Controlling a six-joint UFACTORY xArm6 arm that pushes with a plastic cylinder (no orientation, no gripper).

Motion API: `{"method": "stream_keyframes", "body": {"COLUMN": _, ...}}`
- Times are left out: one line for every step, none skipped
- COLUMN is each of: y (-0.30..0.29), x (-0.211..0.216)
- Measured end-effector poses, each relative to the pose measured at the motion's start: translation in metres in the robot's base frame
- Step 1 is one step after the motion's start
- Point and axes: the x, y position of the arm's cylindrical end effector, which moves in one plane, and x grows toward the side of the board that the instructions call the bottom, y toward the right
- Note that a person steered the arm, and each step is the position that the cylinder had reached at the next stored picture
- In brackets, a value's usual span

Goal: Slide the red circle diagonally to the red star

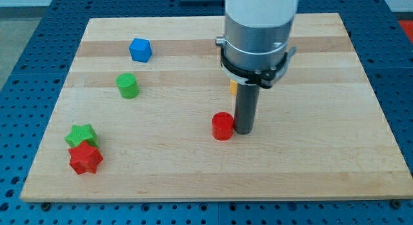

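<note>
The red circle (222,126) sits on the wooden board near the middle, a little below centre. My tip (244,131) is just to the right of it, touching or almost touching its right side. The red star (85,158) lies at the lower left of the board, far to the left of and below the red circle. A green star (82,135) sits right above the red star, touching it.
A green cylinder (128,86) and a blue cube-like block (140,49) stand at the upper left. An orange block (232,87) is mostly hidden behind the arm. The board (322,160) ends on a blue perforated table.
</note>
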Motion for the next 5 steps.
{"method": "stream_keyframes", "body": {"y": -0.021, "x": 0.0}}
{"method": "stream_keyframes", "body": {"y": -0.05, "x": 0.0}}
{"method": "stream_keyframes", "body": {"y": -0.082, "x": 0.0}}
{"method": "stream_keyframes", "body": {"y": -0.116, "x": 0.001}}
{"method": "stream_keyframes", "body": {"y": -0.147, "x": 0.004}}
